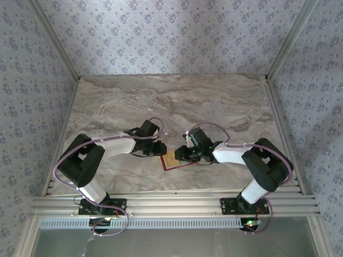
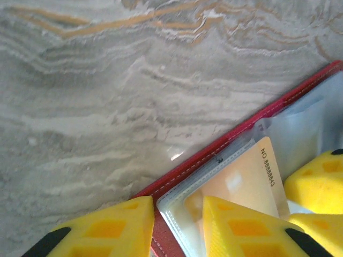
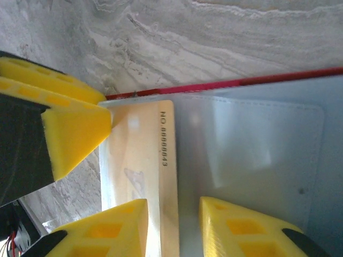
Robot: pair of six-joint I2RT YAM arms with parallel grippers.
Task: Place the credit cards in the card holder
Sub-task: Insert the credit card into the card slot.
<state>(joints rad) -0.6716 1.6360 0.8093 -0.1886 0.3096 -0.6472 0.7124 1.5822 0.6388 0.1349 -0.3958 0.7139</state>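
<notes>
From above, we see the card holder (image 1: 177, 167) mostly hidden under the left gripper (image 1: 161, 150) and right gripper (image 1: 180, 154). At the right wrist, the tan card (image 3: 142, 155) runs off the bottom edge.

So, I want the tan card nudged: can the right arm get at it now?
Probably yes: the right gripper hangs right over the tan card, fingers apart astride its long edge, nothing between. A finger of the left gripper crowds one corner.
</notes>
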